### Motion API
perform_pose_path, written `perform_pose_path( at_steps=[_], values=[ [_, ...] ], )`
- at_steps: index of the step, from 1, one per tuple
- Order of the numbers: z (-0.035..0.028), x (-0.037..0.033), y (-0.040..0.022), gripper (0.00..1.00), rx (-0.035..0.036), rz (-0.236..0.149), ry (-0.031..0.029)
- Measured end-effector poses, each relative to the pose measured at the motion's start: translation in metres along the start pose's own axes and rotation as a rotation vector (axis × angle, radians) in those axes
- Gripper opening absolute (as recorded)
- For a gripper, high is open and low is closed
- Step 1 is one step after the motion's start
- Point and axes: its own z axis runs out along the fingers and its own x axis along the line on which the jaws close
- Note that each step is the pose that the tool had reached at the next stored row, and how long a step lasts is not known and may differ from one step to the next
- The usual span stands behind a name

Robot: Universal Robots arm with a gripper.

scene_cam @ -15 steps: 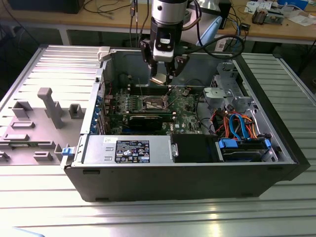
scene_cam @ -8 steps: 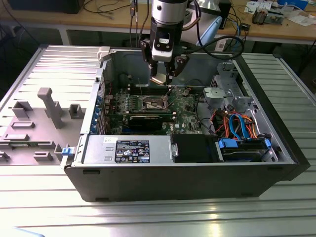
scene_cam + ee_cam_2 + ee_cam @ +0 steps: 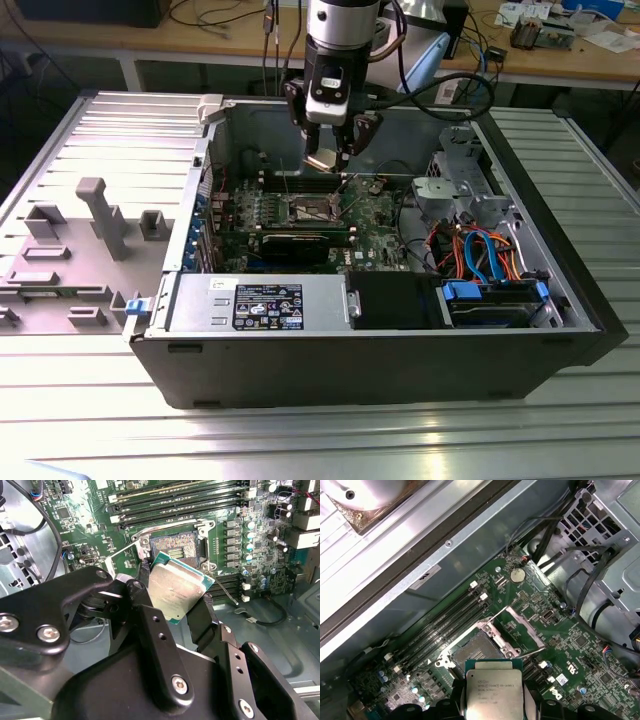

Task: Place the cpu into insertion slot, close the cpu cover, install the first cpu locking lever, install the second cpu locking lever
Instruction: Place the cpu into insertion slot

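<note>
The cpu (image 3: 181, 582) is held clamped between the fingers of the gripper (image 3: 175, 591), above the open socket (image 3: 175, 545). The cpu cover (image 3: 525, 625) is seen raised at one side. The socket is flanked by memory slots (image 3: 445, 625) — a coin battery (image 3: 518, 574) lies beyond the cover.

cpu (image 3: 180, 582): dull grey metal top; pincer (image 3: 175, 594): matt black; cpu cover (image 3: 122, 560): shiny metal.

electronics/robotics lab or workshop: open pc case (image 3: 400, 350) sits on a ribbed metal table (image 3: 300, 440), wooden bench (image 3: 590, 65) behind w/ loose cables (image 3: 215, 15) and small electronics (image 3: 540, 32) (grey plastic jigs (image 3: 100, 215) beside the case).
</note>
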Motion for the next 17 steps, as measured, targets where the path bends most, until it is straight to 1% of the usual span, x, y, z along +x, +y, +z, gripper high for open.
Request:
perform_pose_path(
  at_steps=[6, 17],
  values=[
    [0.0000, 0.0000, 0.0000, 0.55, -0.0004, 0.023, -0.0005],
    [0.0002, 0.0000, 0.0000, 0.55, -0.0010, 0.052, -0.0012]
  ],
)
